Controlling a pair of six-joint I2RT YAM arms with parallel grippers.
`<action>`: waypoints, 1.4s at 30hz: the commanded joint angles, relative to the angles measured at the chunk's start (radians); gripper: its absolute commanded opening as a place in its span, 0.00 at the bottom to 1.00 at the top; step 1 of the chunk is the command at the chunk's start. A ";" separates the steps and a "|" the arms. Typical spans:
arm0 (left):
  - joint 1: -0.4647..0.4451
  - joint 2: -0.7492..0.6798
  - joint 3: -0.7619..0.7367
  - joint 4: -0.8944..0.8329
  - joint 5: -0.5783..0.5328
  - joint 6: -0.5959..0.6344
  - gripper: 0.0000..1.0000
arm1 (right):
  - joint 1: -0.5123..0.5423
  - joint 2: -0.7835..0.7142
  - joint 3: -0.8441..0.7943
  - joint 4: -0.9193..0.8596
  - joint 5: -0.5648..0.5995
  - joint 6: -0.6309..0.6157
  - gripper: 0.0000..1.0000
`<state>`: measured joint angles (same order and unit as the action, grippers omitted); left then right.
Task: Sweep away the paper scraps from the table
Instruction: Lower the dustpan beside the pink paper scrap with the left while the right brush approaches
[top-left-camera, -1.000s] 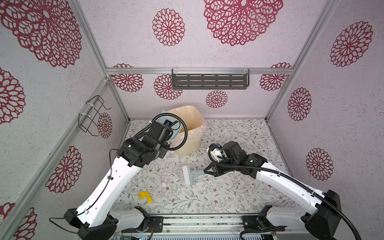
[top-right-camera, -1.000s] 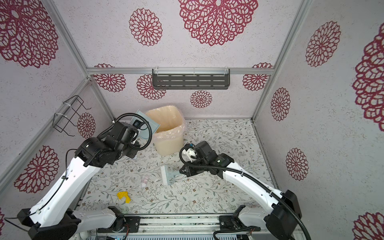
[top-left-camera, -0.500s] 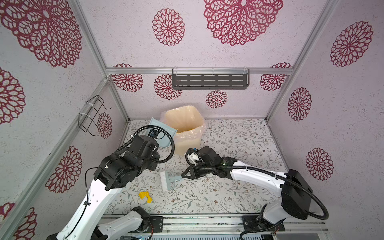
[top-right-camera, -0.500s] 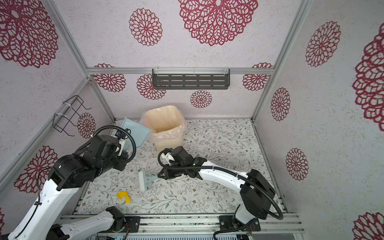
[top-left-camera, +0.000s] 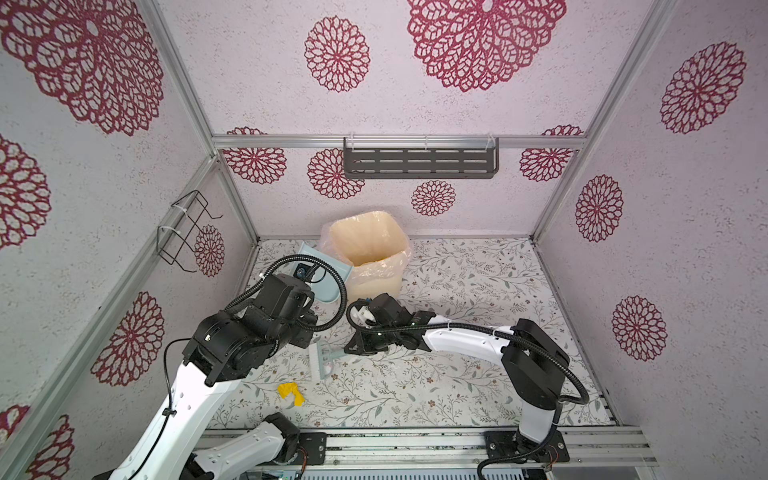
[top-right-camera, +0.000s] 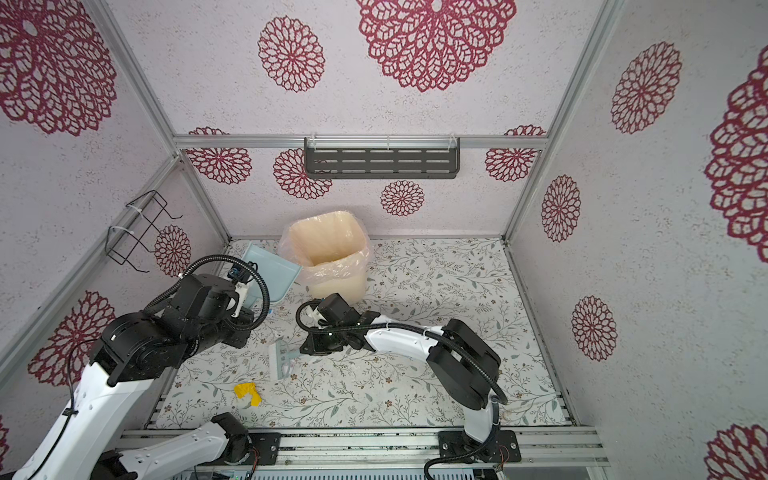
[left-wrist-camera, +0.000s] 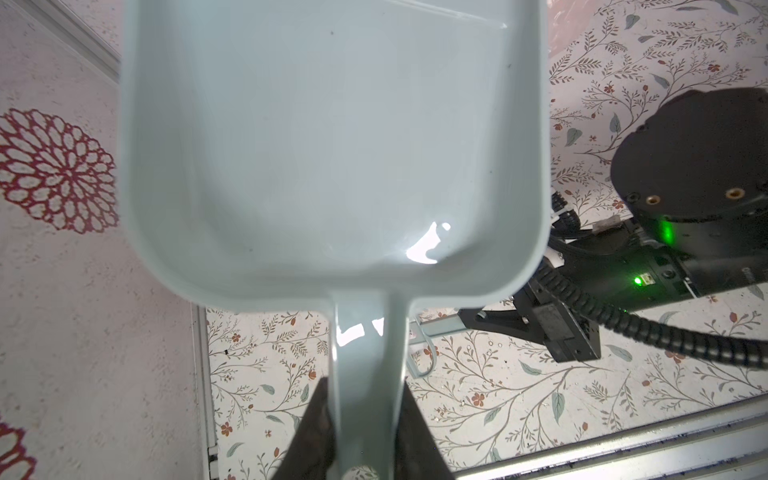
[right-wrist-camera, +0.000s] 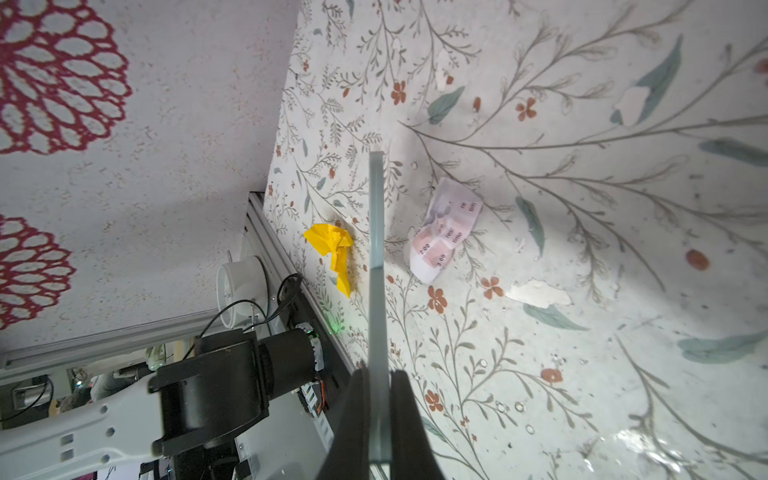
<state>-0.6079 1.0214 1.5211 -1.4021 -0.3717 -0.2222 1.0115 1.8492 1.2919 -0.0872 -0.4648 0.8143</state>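
A pale blue dustpan (left-wrist-camera: 332, 145) hangs tilted just left of the bin in both top views (top-left-camera: 322, 274) (top-right-camera: 274, 270), and its pan is empty. My left gripper (left-wrist-camera: 365, 395) is shut on its handle. My right gripper (right-wrist-camera: 379, 382) is shut on the hand brush (top-left-camera: 319, 360), whose white bristles rest on the table (top-left-camera: 457, 291) left of centre. A crumpled yellow paper scrap (top-left-camera: 289, 391) (right-wrist-camera: 332, 247) lies near the front left, in front of the brush. In the right wrist view a pale pink printed scrap (right-wrist-camera: 446, 232) lies right beside the brush head.
A cream bin with a clear liner (top-left-camera: 368, 249) stands at the back left. A wire basket (top-left-camera: 187, 232) hangs on the left wall and a grey shelf (top-left-camera: 419, 163) on the back wall. An aluminium rail (top-left-camera: 415, 440) runs along the front edge.
My left arm has drawn the dustpan back from the bin toward the front left. My right gripper has carried the brush leftward and down toward the table, nearer the yellow scrap.
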 joint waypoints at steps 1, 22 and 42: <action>0.005 0.003 -0.002 -0.010 0.011 -0.016 0.00 | -0.018 -0.047 -0.010 -0.046 0.041 0.015 0.00; -0.130 0.069 -0.015 -0.021 0.110 -0.050 0.00 | -0.287 -0.439 -0.317 -0.416 0.110 -0.149 0.00; -0.383 0.114 -0.297 0.161 0.285 -0.286 0.00 | -0.441 -0.583 -0.082 -0.806 0.204 -0.347 0.00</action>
<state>-0.9695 1.1339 1.2587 -1.3064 -0.1307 -0.4496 0.5957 1.2919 1.1736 -0.7937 -0.3191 0.5339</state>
